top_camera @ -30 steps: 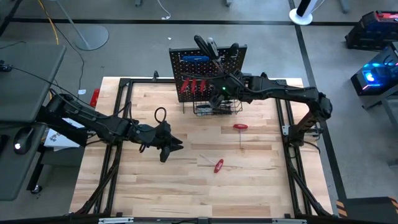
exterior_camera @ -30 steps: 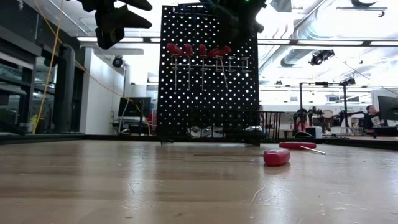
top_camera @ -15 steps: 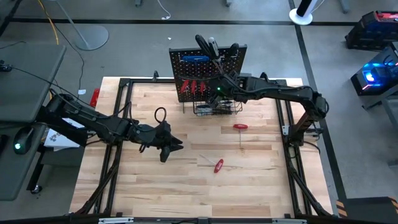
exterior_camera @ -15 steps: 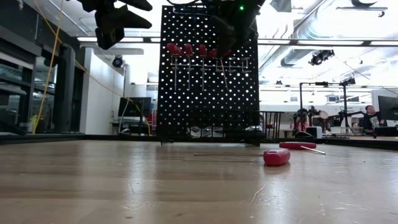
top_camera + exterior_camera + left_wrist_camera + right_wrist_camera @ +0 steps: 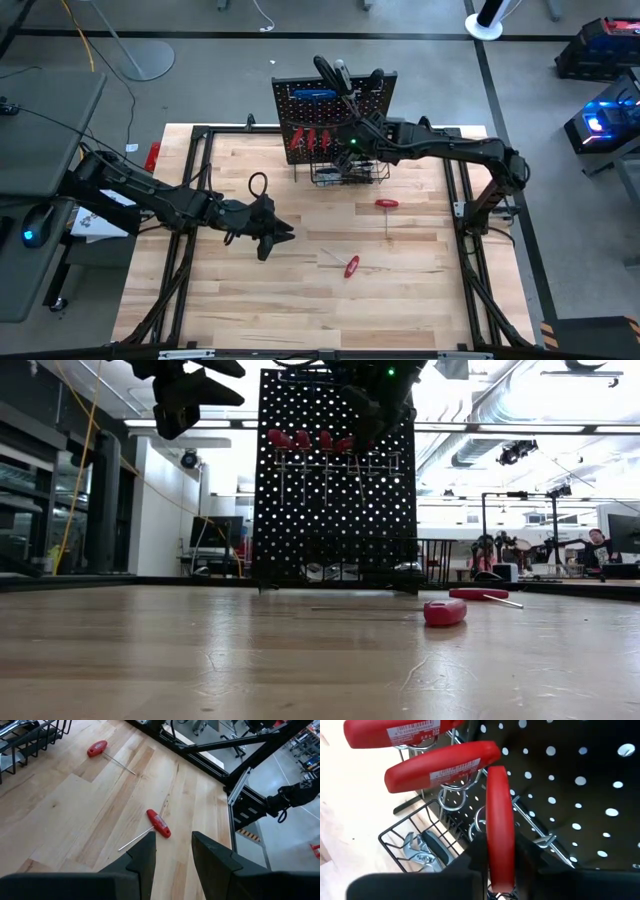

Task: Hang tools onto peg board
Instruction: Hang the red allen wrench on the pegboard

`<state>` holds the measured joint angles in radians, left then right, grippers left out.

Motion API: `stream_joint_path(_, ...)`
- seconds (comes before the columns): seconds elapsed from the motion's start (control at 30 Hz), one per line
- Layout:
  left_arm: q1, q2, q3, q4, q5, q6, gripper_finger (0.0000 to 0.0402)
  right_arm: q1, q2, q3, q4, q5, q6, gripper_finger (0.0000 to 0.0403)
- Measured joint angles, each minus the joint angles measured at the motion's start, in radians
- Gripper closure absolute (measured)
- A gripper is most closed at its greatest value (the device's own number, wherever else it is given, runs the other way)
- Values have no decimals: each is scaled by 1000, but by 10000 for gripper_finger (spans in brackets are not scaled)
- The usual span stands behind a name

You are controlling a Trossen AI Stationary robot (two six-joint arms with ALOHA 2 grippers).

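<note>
The black peg board (image 5: 335, 110) stands upright at the table's far edge, also in the low view (image 5: 335, 510). Red T-handle tools (image 5: 442, 767) hang in its metal loop hooks, with a blue one (image 5: 313, 93) higher up. My right gripper (image 5: 500, 865) is at that row (image 5: 362, 425), shut on one red handle (image 5: 500, 810). Two more red T-handle tools (image 5: 386, 204) (image 5: 351, 266) lie flat on the wood. My left gripper (image 5: 172, 855) hovers open above the table's left middle (image 5: 268, 232), nothing between its fingers. My right gripper pinches the red T-handle's two long sides (image 5: 499, 845) between its two fingers, toward one end of the handle. The fingers slant down at the board's front, from the table's right. The handle sits just in front of the metal loops; its shaft shows below the gripper in the low view.
A black wire basket (image 5: 350, 175) with silver metal tools (image 5: 417, 851) hangs at the board's foot, right below my right gripper. A black frame (image 5: 200, 135) runs round the tabletop. Open wood lies between the two arms.
My right gripper has moved a little down and toward the table's left along the board's front, onto the row of red handles. It now covers the rightmost handle, which showed free a second ago.
</note>
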<state>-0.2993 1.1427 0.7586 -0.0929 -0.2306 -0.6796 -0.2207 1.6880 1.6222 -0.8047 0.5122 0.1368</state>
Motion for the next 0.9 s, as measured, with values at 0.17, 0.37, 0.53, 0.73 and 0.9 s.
stream_joint_path(0.17,0,0,0,0,-2,0,282,0,-13,0,1,-14,-7,363)
stream_joint_path(0.37,0,0,0,-1,-14,2,282,0,-14,0,8,-17,-11,356)
stream_joint_path(0.53,0,0,0,-10,-15,1,282,0,-14,0,12,-17,-15,362)
stream_joint_path(0.73,0,0,0,-14,-15,1,282,0,-15,5,13,-17,-15,362)
stream_joint_path(0.9,0,0,0,-16,-15,1,282,5,-15,76,19,7,-58,362)
